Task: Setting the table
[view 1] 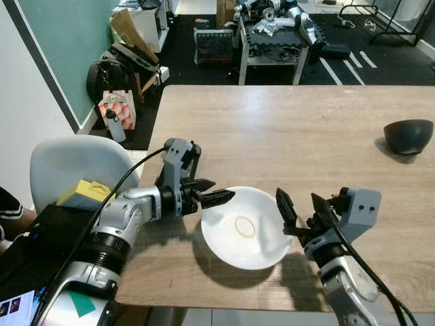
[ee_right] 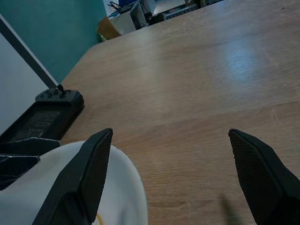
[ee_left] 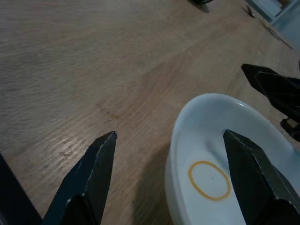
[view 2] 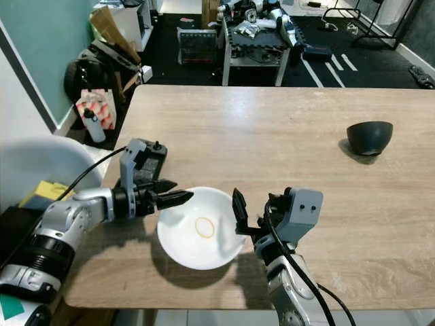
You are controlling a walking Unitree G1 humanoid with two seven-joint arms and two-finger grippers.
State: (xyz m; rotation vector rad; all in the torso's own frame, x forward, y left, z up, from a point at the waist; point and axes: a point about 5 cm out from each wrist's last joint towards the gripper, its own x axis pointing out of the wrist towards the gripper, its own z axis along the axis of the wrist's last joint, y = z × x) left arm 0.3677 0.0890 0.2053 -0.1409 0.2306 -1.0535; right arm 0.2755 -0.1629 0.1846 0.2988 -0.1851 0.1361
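Note:
A white bowl (view 1: 245, 231) with an orange ring inside rests on the wooden table (view 1: 292, 129), close to its near edge. My left gripper (view 1: 219, 191) is open at the bowl's left rim. In the left wrist view the rim (ee_left: 174, 150) lies between the spread fingers, one over the bowl's inside. My right gripper (view 1: 296, 197) is open at the bowl's right side, and its wrist view has the bowl's rim (ee_right: 131, 183) beside one finger. Whether either gripper touches the bowl cannot be told. A dark bowl (view 1: 408, 134) stands far right on the table.
A white chair (view 1: 75, 163) stands left of the table, with a yellow box (view 1: 85, 193) and dark things beside it. Bags (view 1: 119, 102) and a low table of robot parts (view 1: 272, 34) stand on the dark floor beyond.

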